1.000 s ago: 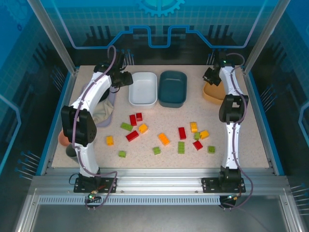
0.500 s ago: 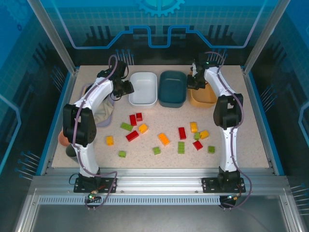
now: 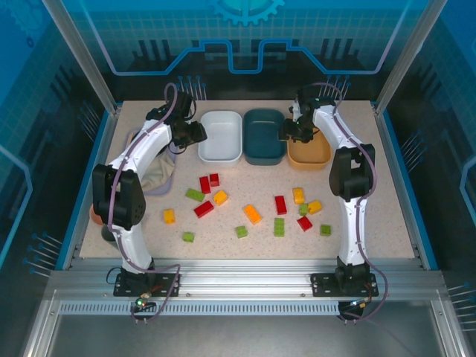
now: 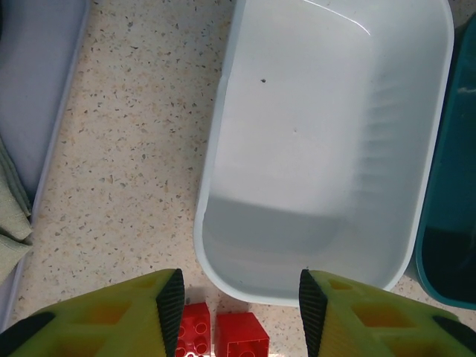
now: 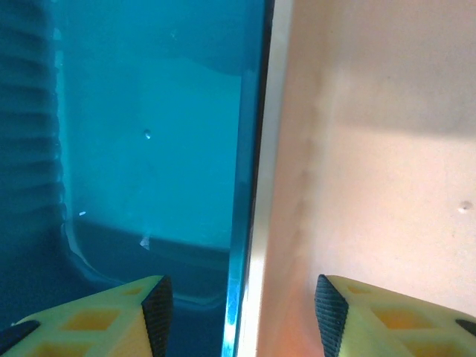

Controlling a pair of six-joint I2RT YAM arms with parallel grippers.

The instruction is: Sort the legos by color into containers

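While the bricks (image 3: 252, 214) all lie loose on the table (image 3: 387, 186) and the three tubs look empty, I log the step in hand as lining up the tubs side by side. Entry one, left gripper (image 4: 238, 297): fingers spread, nothing between them, hanging by the left wall of the white tub (image 4: 327, 134). Entry two, right gripper (image 5: 242, 305): likewise spread and empty, over the line where the teal tub (image 5: 134, 149) and orange tub (image 5: 372, 186) sit rim to rim. Best first pick, I judge: the red pair (image 4: 242, 338) just beside the white tub's near wall. Since the two lie close together, I would straddle one only, come straight down, and close on its flat sides. Surroundings: a lavender tray (image 4: 30, 74) and folded cloth (image 4: 11, 223) to the left of the white tub, near the left arm's sweep. Obstruction on the right: a tight cluster (image 3: 303, 210) of orange, green and red pieces, likely to nudge one another.
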